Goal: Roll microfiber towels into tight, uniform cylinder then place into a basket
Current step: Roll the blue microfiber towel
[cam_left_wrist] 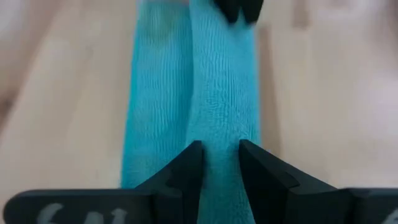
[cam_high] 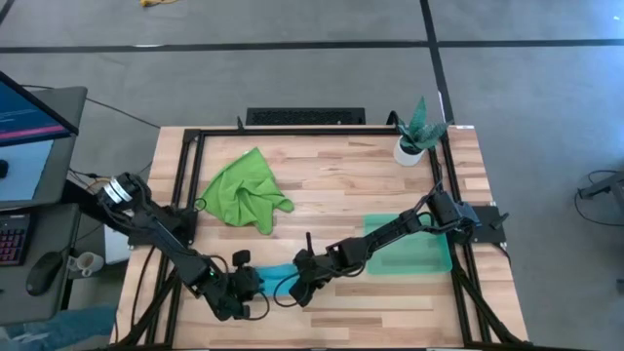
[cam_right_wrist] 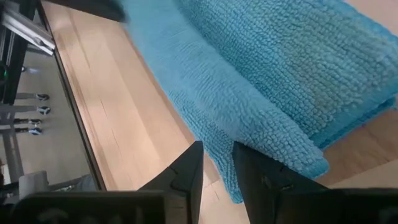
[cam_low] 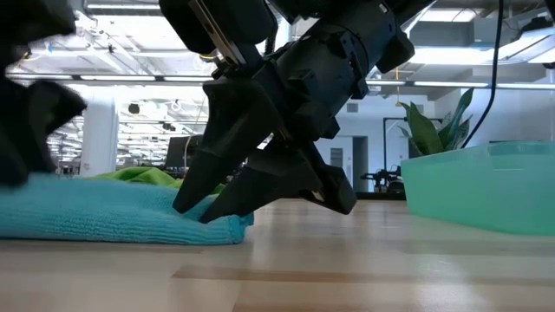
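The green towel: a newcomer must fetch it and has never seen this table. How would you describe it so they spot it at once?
On the wooden table, look toward the far left part. The green towel lies there crumpled and loose, apart from both arms. Unlike the blue towel, folded into a strip between the grippers at the near edge, it is lime green and untouched.

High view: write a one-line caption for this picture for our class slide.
Both pincers, left pincer and right pincer, grip the folded blue towel at the table's front edge; green towel crumpled, basket waiting.
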`<state>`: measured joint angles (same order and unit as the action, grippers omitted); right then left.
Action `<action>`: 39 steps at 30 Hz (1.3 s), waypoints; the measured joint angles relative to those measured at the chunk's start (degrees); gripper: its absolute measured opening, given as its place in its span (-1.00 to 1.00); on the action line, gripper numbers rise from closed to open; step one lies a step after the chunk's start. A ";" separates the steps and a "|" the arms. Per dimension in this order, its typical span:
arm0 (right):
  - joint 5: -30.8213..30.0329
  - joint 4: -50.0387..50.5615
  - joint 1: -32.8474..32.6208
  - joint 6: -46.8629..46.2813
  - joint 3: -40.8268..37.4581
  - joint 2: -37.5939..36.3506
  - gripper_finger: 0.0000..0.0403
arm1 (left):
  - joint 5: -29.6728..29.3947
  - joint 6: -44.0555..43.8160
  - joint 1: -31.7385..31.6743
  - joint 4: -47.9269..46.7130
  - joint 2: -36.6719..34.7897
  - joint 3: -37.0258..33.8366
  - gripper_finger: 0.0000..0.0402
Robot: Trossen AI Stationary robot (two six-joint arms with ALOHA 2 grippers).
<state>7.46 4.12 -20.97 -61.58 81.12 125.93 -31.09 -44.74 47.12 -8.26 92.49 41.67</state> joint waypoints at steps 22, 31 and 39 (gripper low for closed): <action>-0.09 0.04 -0.02 0.02 0.00 -0.02 -0.42 | -1.65 -0.85 -1.19 10.96 9.47 0.35 -0.52; -0.48 -0.31 -1.15 5.95 0.00 -0.02 -0.37 | 0.59 -2.85 -1.14 10.41 10.03 0.33 -0.52; -1.51 -2.69 -2.30 12.89 -0.08 0.02 -0.12 | 1.31 -2.96 -1.34 10.50 10.12 0.28 -0.51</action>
<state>5.95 1.43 -23.28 -48.69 81.04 125.95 -29.78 -47.70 45.78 2.24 102.61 41.95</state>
